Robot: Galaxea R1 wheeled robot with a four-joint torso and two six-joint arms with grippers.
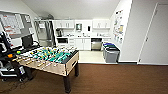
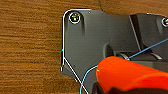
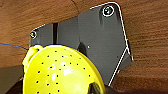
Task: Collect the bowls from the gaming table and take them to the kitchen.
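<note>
Orange bowl [image 2: 130, 73] at left pincer, yellow bowl [image 3: 60, 72] at right pincer, grips unclear, no legible writing.

Orange-red bowl [image 2: 130, 73] up close at the left wrist, glossy, smooth-sided, carried above brown wood-grain floor. Yellow-green bowl [image 3: 61, 72] up close at the right wrist, dotted with small dark holes, domed side to the camera. Kitchen [image 1: 82, 33] ahead at 12 o'clock in the head view: white cabinets, white counter, pale floor.
</note>
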